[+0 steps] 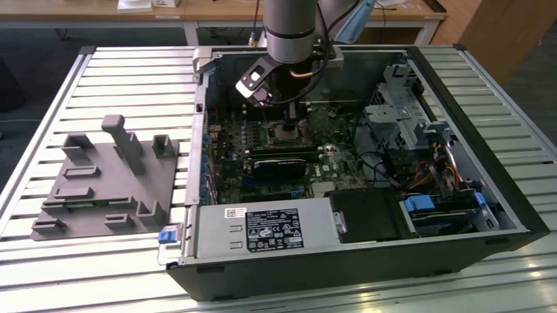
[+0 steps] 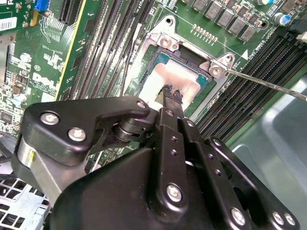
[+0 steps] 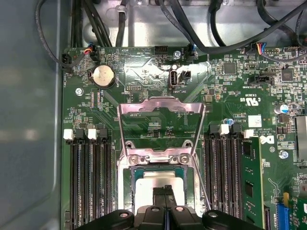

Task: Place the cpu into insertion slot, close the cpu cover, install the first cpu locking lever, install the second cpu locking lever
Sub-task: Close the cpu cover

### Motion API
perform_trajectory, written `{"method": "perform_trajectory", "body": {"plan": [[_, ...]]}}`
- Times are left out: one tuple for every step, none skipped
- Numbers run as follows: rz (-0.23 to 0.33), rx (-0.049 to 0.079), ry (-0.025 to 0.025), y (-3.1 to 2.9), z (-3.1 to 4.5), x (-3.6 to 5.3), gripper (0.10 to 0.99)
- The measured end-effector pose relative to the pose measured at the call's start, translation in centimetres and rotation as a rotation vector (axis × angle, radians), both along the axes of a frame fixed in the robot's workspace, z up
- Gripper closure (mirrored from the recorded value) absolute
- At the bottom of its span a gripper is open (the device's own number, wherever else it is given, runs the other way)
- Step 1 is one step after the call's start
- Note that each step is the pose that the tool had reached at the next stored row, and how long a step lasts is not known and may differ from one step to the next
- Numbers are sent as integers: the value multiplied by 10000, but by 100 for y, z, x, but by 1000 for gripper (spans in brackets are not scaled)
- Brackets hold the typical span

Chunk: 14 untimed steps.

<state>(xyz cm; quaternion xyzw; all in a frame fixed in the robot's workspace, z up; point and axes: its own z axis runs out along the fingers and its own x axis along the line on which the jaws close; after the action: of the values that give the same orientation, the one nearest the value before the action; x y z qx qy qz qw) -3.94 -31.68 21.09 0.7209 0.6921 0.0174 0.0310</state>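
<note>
The cpu (image 2: pixel 160 79), a square chip with a silvery top, lies in the insertion slot (image 2: pixel 191 58) on the green board; it also shows in the first wrist view (image 3: pixel 156 182). My gripper (image 2: pixel 171 92) is shut with nothing between its fingertips, which hang over the chip's middle; I cannot tell whether they touch it. The cpu cover (image 3: pixel 160 101), a silver frame with a square window, is swung open and lies back past the slot. A thin locking lever (image 2: pixel 268 85) sticks out free beside the slot. In the exterior view the gripper (image 1: pixel 293 117) hangs over the slot (image 1: pixel 286 134) inside the computer case.
Long black memory slots (image 3: pixel 88 182) flank the socket on both sides. A black card (image 1: pixel 280 163), a power supply (image 1: pixel 261 231), a drive cage (image 1: pixel 400 120) and cables crowd the case. A grey fixture (image 1: pixel 104 182) stands on the slatted table at the exterior view's left.
</note>
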Motion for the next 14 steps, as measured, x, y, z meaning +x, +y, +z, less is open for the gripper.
{"method": "perform_trajectory", "body": {"plan": [[0,2,-1,0,4,0,980],[0,2,-1,0,11,0,980],[0,2,-1,0,19,0,980],[0,2,-1,0,28,0,980],[0,2,-1,0,37,0,980],[0,2,-1,0,46,0,980],[0,2,-1,0,57,0,980],[0,2,-1,0,69,0,980],[0,3,-2,0,82,0,980],[1,3,-2,0,97,0,980],[0,2,-1,0,112,0,980],[0,1,0,0,128,0,980],[1,3,1,0,145,0,980],[1,8,1,0,162,0,980]]}}
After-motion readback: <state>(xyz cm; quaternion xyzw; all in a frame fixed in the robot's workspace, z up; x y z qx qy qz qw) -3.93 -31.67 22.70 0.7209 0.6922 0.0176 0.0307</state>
